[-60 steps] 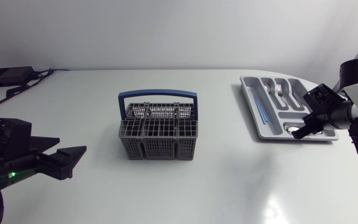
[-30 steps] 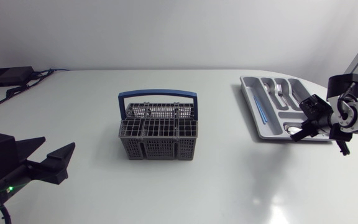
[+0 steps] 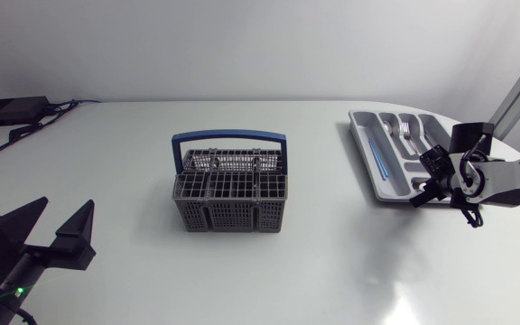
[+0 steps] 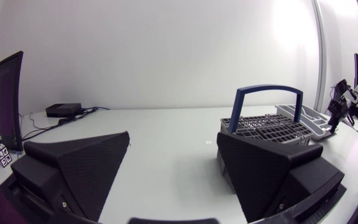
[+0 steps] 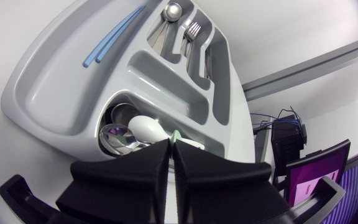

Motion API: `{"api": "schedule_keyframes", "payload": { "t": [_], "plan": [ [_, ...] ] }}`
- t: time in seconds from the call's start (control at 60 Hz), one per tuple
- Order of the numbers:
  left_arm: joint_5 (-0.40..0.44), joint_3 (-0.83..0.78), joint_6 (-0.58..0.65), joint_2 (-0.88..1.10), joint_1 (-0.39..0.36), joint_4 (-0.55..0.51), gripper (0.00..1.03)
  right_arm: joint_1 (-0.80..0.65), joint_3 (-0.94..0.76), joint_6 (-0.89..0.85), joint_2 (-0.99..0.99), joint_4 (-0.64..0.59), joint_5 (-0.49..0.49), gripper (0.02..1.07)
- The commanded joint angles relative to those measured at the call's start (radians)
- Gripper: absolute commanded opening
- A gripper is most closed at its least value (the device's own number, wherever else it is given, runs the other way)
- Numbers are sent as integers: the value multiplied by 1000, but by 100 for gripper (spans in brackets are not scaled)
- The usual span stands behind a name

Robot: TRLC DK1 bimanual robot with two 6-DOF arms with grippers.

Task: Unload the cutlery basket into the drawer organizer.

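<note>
Basket point(image 3: 229, 185) sits mid-table, handle up; organizer point(image 3: 365, 153) at the table's far right edge holds forks point(image 3: 407, 129), blue sticks point(image 3: 379, 167) and spoons point(image 5: 143, 128). Left jaws spread wide, well above the near left corner, facing the basket, well apart from it. Right jaws pressed together just over the organizer's spoon compartment at its near end.

- White table point(image 3: 332, 262), smooth matte top, spans the whole width; far right corner is rounded.
- Plain white wall point(image 3: 260, 45) behind the far edge, bare, evenly lit.
- Soft light glare point(image 3: 395, 302) on the tabletop, near right.
- Black box point(image 3: 9, 110) at the far left corner, dark cables point(image 3: 60, 106) running off it along the far edge.
</note>
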Motion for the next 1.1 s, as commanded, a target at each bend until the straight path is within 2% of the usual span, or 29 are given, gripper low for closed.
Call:
{"api": "schedule_keyframes", "payload": {
  "t": [0.0, 0.067, 0.117, 0.133, 0.183, 0.333, 0.65, 1.083],
  "plan": [
    [-16, -46, -25, -44, 10, 36, 99, 15, -23, -5, 23, 20, 18, 15],
    [-16, -47, -25, -46, 10, 37, 99, 15, -17, 11, 29, 18, 30, 49],
    [-16, -47, -25, -46, 10, 37, 99, 15, -11, 21, 32, 15, 42, 84],
    [-16, -47, -25, -46, 10, 37, 99, 15, -11, 29, 32, 15, 47, 92],
    [-16, -47, -25, -46, 10, 37, 99, 16, -11, 47, 28, 15, 50, 102],
    [-16, -47, -25, -46, 10, 37, 99, 16, -21, 123, -31, 18, 36, 103],
    [-16, -47, -25, -46, 10, 37, 99, 36, -75, 305, -290, 3, -91, 103],
    [-16, -47, -25, -46, 10, 37, 99, 199, -245, 498, -724, -54, -93, 103]
  ]
}}
